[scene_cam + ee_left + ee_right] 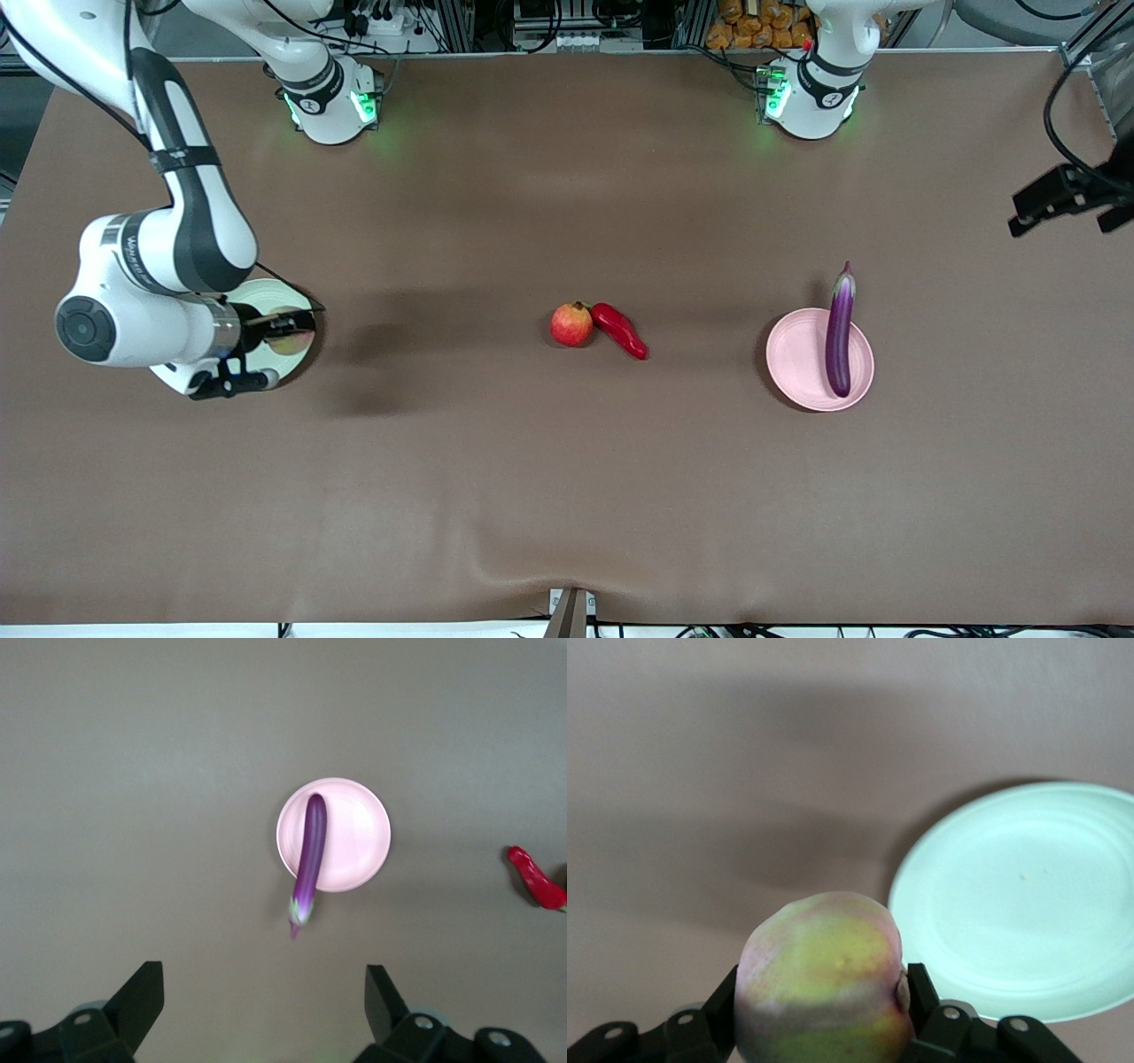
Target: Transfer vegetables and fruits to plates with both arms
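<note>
Black fingers of the right gripper (819, 1010) were closed against both sides of the yellow-pink peach (819, 979), holding it in the air over the pale green plate (282, 301) at the right arm's end of the table; in the right wrist view the plate (1028, 904) was bare, so the fruit had not yet been set down. The left gripper (261, 1001) was raised high toward the left arm's end of the table, its fingers spread wide with nothing between them, looking down on the pink plate (359, 828). On that plate lay the purple eggplant (839, 332), its stem end jutting past the rim toward the robots' bases. Near the middle of the table the round red fruit (571, 324) and the red chili pepper (620, 330) sat touching or nearly so, neither on a plate. By this reckoning, one item was delivered, a second was about to be released, and two remained to be picked up.
</note>
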Motion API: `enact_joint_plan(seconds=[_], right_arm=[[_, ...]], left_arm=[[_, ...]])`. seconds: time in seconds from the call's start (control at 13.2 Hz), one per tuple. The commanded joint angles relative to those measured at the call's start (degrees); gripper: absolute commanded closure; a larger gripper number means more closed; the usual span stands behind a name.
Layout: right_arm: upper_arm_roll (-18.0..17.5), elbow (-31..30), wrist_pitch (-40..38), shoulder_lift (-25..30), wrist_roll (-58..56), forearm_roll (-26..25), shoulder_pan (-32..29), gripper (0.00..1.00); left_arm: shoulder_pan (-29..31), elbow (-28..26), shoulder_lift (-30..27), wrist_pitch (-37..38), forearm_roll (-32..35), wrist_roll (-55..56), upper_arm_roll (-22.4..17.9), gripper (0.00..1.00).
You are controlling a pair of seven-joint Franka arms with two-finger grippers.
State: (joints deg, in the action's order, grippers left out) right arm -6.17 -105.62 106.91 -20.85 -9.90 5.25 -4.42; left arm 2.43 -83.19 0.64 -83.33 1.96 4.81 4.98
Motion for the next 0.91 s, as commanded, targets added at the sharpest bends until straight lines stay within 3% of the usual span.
enact_joint_plan(seconds=[0.0,0.3,0.53,0.61,0.76,0.83], right_arm=[[-1.0,-13.6,9.1,5.5,-5.8,-1.0,-5.3,1.0],[-1.0,-20.5,18.5,4.4,-15.0,-1.0,-11.9,1.0],[-1.0,-22.9,21.8,3.1,-15.0,-1.0,-12.5,0.97],[-1.0,-22.9,22.1,2.6,-15.0,-1.0,-12.5,0.89],[-1.0,-22.8,23.2,1.6,-15.0,-1.0,-12.5,0.83],[-1.0,-22.4,23.3,1.2,-15.0,-1.0,-12.7,0.67]], left_arm=[[-2.9,-6.4,-5.4,0.4,-1.2,1.8,-1.7,0.0],[-4.5,-7.4,-6.9,0.3,-1.3,2.0,-3.1,0.0],[-4.7,-7.1,-5.9,0.3,-1.3,1.8,-3.6,0.0],[-5.1,-6.9,-4.6,0.2,-1.6,2.2,-3.2,0.0],[-5.5,-6.9,-1.4,-2.3,-5.4,8.2,-0.9,0.0],[-5.5,-7.0,0.7,-4.1,-6.1,13.4,1.8,0.0]])
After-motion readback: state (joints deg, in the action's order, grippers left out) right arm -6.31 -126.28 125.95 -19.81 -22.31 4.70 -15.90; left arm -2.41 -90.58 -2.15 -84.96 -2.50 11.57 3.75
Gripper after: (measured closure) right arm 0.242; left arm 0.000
